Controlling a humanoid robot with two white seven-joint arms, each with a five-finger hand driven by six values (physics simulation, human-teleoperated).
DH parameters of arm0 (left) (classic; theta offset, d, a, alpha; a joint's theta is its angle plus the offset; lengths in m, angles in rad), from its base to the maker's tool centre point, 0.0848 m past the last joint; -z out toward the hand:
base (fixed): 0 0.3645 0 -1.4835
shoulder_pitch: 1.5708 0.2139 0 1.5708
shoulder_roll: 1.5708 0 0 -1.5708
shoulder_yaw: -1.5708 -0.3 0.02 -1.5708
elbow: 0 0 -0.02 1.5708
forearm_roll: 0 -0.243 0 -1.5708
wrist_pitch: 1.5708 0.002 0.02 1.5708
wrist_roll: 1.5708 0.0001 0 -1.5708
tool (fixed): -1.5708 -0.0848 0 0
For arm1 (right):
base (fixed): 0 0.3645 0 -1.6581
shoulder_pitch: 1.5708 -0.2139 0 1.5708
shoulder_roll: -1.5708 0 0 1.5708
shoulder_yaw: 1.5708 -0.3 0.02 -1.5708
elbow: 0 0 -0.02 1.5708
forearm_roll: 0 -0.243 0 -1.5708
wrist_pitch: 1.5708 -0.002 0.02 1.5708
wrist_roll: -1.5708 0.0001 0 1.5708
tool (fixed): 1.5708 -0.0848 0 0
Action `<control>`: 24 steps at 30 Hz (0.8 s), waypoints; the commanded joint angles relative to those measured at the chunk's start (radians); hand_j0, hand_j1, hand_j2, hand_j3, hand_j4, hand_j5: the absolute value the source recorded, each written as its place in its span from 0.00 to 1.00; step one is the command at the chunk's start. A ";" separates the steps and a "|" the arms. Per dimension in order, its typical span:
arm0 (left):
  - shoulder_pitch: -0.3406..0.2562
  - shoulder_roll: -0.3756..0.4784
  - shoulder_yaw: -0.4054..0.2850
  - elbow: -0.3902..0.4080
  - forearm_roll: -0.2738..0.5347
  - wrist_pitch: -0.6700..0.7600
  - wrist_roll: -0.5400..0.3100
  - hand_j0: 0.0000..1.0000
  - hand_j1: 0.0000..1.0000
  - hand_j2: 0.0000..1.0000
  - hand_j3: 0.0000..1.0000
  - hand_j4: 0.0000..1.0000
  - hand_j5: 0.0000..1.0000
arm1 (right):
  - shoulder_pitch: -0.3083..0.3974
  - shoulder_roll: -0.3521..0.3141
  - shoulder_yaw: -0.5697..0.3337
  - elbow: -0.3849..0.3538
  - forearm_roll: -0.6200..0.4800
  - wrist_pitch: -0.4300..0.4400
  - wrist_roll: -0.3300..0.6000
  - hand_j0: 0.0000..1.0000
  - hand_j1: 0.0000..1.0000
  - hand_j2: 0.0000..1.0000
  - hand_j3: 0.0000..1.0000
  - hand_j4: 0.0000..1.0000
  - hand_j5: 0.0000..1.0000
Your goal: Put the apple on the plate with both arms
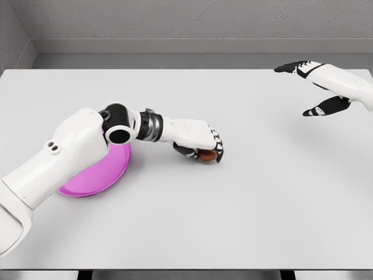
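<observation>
At the far left, the left arm (64, 157) reaches in from the lower left corner and crosses over the pink plate (105, 175), hiding most of its upper left part. The plate lies flat on the pale grey bench (233, 221), near the left edge. Just to the right of the plate, the left hand (198, 140) rests low over the bench with its fingers (217, 153) curled down and clamped on the apple (206, 155), a reddish-brown fruit that shows only in part beneath the palm. The apple sits on the bench, beside the plate but apart from it. Well to the right, near the back corner, the right hand (317, 87) hangs above the bench with its dark-tipped fingers (288, 68) spread apart, holding nothing.
</observation>
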 commanded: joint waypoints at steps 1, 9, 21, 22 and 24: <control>0.000 0.010 0.002 -0.003 0.009 0.002 0.000 0.44 0.44 0.44 0.44 0.44 0.44 | 0.000 -0.002 0.000 -0.006 -0.007 0.003 -0.001 1.00 1.00 1.00 1.00 1.00 1.00; -0.032 0.142 0.011 -0.072 0.167 0.002 0.000 0.35 0.35 0.35 0.35 0.35 0.35 | 0.003 -0.003 0.000 -0.006 -0.009 0.003 -0.001 1.00 1.00 1.00 1.00 1.00 1.00; -0.020 0.571 0.056 -0.104 0.403 0.002 0.002 0.35 0.35 0.35 0.35 0.35 0.35 | 0.000 -0.002 0.000 -0.006 -0.009 0.003 -0.001 1.00 1.00 1.00 1.00 1.00 1.00; -0.018 0.593 0.056 -0.104 0.403 0.002 0.002 0.36 0.36 0.36 0.36 0.36 0.36 | 0.000 -0.002 0.000 -0.006 -0.009 0.003 -0.001 1.00 1.00 1.00 1.00 1.00 1.00; -0.012 0.602 0.056 -0.061 0.403 0.002 0.002 0.37 0.37 0.37 0.37 0.37 0.37 | 0.000 -0.002 0.000 -0.009 -0.009 0.003 -0.001 1.00 1.00 1.00 1.00 1.00 1.00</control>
